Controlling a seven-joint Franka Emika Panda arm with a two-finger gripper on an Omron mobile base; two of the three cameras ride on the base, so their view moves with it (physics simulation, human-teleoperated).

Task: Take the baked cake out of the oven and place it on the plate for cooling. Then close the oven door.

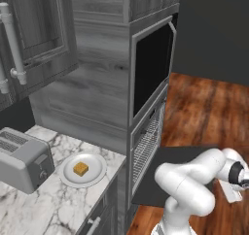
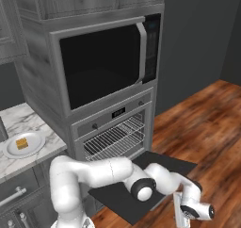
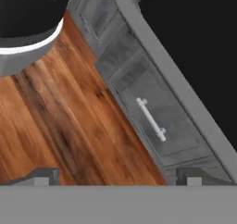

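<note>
Gripper (image 3: 118, 174) low beside the open oven door, fingers spread wide apart, nothing between them. In the hand view the two dark fingertips (image 3: 41, 176) stand at opposite sides of the bottom edge, over wood floor (image 3: 60, 126). The same view takes in a grey cabinet front with a short silver pull handle (image 3: 151, 119), and along the right a grey-framed dark panel edge.

Right base view: the white arm (image 2: 94, 173) bends down from lower left, the hand (image 2: 195, 208) hanging past the front right corner of the oven door (image 2: 162, 166). The door lies folded down flat, a dark panel jutting out over the floor. Whether the hand touches the door edge cannot be told.

Behind the door the oven (image 2: 115, 133) stands open: grey steel face, small digital display (image 2: 118, 112), a knob to either side, wire racks (image 2: 115, 140) bare inside. Above it a larger black-glass unit (image 2: 101, 64) with a vertical handle.

Left of the oven, marble counter (image 1: 53, 205). The plate (image 1: 83, 170) sits on it near the counter's right end. The baked cake (image 1: 80, 169), a small golden-brown block, rests at about the plate's centre. A silver toaster (image 1: 22, 159) stands just left of the plate, not touching it.

Upper cabinets of grey wood above, dark wall to the far right.
</note>
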